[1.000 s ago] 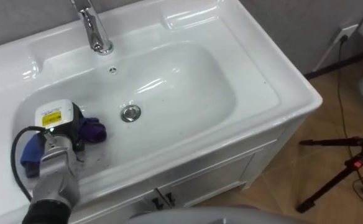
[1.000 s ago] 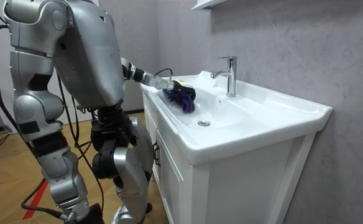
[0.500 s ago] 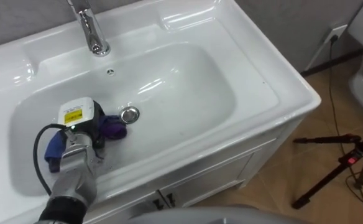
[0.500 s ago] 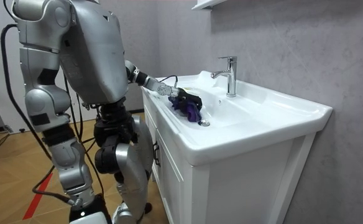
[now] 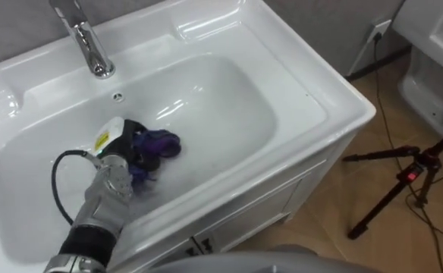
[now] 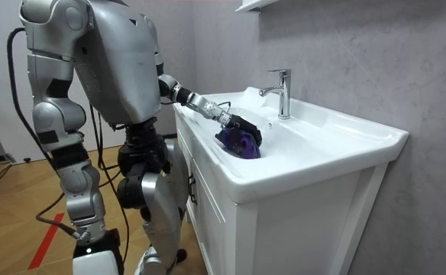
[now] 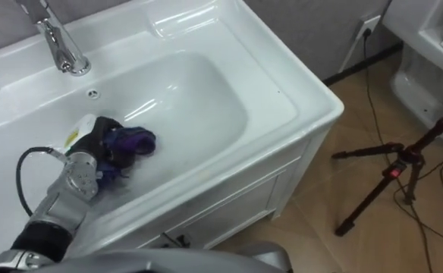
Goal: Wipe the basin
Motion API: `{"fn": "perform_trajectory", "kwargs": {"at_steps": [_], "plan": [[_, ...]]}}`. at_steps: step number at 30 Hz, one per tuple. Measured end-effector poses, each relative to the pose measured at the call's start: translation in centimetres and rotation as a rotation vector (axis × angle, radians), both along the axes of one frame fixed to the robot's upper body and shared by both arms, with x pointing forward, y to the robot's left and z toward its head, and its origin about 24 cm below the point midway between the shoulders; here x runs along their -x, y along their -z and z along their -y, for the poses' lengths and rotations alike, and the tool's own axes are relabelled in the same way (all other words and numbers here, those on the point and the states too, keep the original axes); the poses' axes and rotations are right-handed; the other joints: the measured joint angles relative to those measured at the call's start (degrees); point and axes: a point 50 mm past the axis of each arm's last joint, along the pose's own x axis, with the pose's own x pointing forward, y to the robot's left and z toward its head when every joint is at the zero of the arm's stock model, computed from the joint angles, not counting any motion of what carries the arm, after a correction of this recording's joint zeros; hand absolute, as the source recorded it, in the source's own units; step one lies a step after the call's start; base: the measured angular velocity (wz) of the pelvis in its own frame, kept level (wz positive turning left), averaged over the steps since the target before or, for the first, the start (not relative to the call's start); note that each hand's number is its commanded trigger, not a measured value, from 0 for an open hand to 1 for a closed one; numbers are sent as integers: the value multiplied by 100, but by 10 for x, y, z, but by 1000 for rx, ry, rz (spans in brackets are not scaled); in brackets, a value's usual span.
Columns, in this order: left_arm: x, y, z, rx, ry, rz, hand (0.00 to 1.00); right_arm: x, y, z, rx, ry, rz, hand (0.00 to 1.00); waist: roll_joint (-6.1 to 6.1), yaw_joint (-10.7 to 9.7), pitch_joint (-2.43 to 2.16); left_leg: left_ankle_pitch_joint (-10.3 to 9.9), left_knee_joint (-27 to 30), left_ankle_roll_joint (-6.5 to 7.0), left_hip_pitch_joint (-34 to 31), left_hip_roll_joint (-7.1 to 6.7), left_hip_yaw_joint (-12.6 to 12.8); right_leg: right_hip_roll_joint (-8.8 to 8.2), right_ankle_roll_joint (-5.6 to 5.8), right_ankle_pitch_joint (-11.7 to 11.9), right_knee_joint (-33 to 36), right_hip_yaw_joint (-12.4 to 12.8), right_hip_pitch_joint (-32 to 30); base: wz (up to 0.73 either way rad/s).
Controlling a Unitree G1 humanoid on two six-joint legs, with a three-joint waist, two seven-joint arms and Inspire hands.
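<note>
A white basin point(image 5: 312, 98) with a chrome faucet point(image 5: 85, 42) at its back tops a white cabinet. My left hand point(image 5: 123, 144) reaches down into the bowl, fingers curled on a purple cloth point(image 5: 159, 144) pressed to the bowl's floor near the middle. The cloth covers the drain. In the room view I stand at the basin's front edge point(image 6: 208, 145), left hand point(image 6: 234, 122) and the cloth point(image 6: 242, 142) inside the bowl. My right hand point(image 6: 93, 243) hangs low by my side.
A black tripod point(image 5: 411, 178) stands on the wooden floor to the right of the cabinet point(image 5: 244, 220). A cable runs down from a wall socket point(image 5: 373, 32). A white fixture point(image 5: 434, 45) sits at the far right. A shelf point(image 6: 257, 4) hangs above the faucet.
My left hand has slid the purple cloth rightwards across the bowl's floor, from its left part onto the drain. The eye view has shifted as well.
</note>
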Motion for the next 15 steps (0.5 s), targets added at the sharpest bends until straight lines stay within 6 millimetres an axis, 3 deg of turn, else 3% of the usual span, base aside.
{"fn": "perform_trajectory", "kwargs": {"at_steps": [3, 5, 9, 15], "plan": [[-9, -17, 39, 133, 128, 42, 100, 3, 0, -1, -5, 3, -10, 0, 4, -156, -3, -1, 118, 0, -101, 54, 105, 18, 6, 43, -27, 27, -80, -11], [-17, -28, 51, 186, 163, 79, 100, 0, 1, -3, -11, 2, -4, 0, 12, -199, -5, -10, 240, 7, -142, 118, 144, 55, -17, 74, -42, 76, -82, -21], [-34, -51, 60, 215, 211, 167, 100, 6, 1, -5, -24, 6, -20, 0, 71, -247, -14, -13, 480, 11, -218, 248, 138, 153, -81, 126, -124, 135, -46, -16], [-41, -70, 71, 247, 250, 247, 100, 2, 2, -5, -36, -2, -30, 0, 240, -271, 4, -11, 457, 11, -206, 246, 129, 167, -101, 135, -146, 39, -12, 5]]}}
